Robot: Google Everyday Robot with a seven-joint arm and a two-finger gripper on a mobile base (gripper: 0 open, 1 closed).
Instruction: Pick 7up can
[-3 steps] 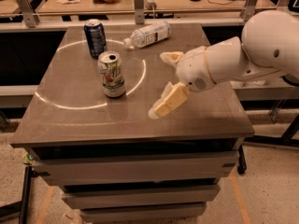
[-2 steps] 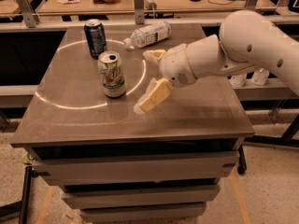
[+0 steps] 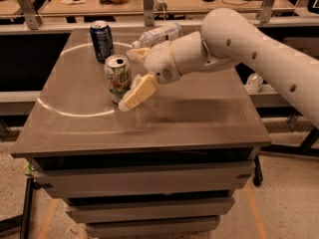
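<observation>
The 7up can (image 3: 117, 78), pale whitish-silver with green markings and a silver top, stands upright on the grey table (image 3: 199, 118), left of middle. My gripper (image 3: 131, 76) reaches in from the right on a white arm. Its two cream fingers are spread, one finger (image 3: 135, 93) in front of the can's right side, the other (image 3: 138, 54) behind it. The can stands just at the mouth of the open fingers, not held.
A dark blue can (image 3: 101, 41) stands just behind the 7up can. A clear plastic bottle (image 3: 160, 34) lies on its side at the table's back edge, behind my wrist. A cluttered bench runs behind the table.
My gripper has moved left across the table, from the middle right to the 7up can. The can, blue can and bottle have not moved.
</observation>
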